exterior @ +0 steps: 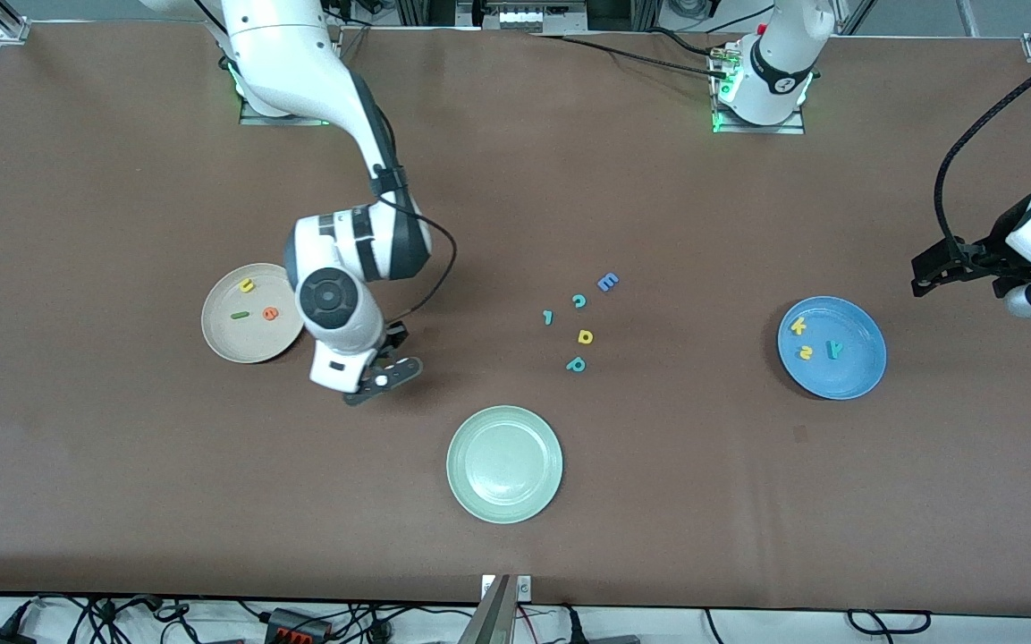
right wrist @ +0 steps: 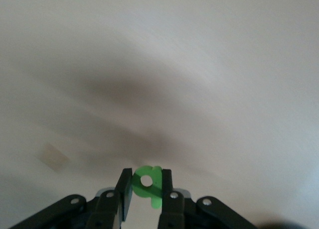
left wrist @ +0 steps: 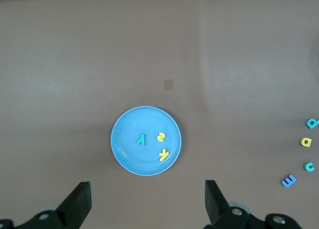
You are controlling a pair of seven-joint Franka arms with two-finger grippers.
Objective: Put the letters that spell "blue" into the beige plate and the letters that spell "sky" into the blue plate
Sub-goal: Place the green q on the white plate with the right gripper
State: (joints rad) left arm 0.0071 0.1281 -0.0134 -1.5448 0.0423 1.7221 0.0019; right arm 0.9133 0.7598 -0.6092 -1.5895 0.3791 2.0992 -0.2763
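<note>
Brown tabletop fills the front view, with both arm bases along its upper edge. At middle left of that view sits the beige plate (exterior: 215, 335), holding the yellow "u" (exterior: 247, 285), the dark green "l" (exterior: 240, 315) and the orange "e" (exterior: 270, 313). The fourth letter, the green "b" (right wrist: 148, 185), is pinched between the fingers of the right gripper (exterior: 383, 376), which hangs over bare table just beside the beige plate, toward the centre of the frame (in the right wrist view the letter fills the gap between the two pads).

At middle right of the front view lies the blue plate (exterior: 855, 376) with the yellow "k" (exterior: 798, 326), yellow "s" (exterior: 805, 352) and teal "y" (exterior: 833, 349) in it. The left gripper (left wrist: 147, 201) waits above the table near this plate at the frame's right edge, its fingers spread wide and holding nothing.

Around the picture's centre are loose letters: a blue "E" (exterior: 607, 282), a teal "c" (exterior: 579, 300), a small teal hooked letter (exterior: 548, 317), a yellow rounded letter (exterior: 585, 336) and a teal "p" (exterior: 576, 364). Lower centre, a pale green plate (exterior: 466, 487) stands nearest the camera.
</note>
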